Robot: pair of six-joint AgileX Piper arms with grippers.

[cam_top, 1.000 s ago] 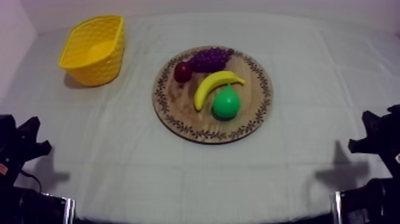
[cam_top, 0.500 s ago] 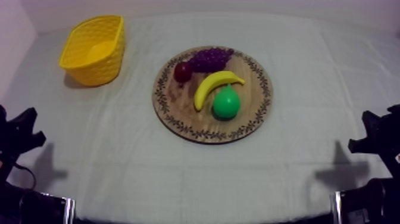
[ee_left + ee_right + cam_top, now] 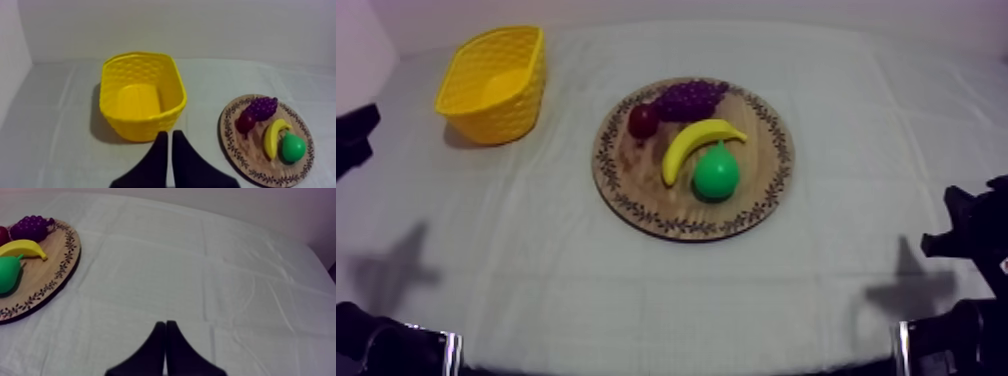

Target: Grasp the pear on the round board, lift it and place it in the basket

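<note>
My left arm (image 3: 353,138) has risen from the near left corner of the table (image 3: 636,290) to its left edge, about level with the yellow basket (image 3: 526,95). My left end effector (image 3: 168,134), fingers together on nothing, now faces the basket's near wall. My right end effector (image 3: 165,323), likewise closed and empty, stays low at the right. The pear (image 3: 716,174) lies unmoved on the wooden board (image 3: 636,185), touching the banana (image 3: 696,140); the grapes (image 3: 688,99) and small red fruit (image 3: 642,120) lie beyond.
</note>
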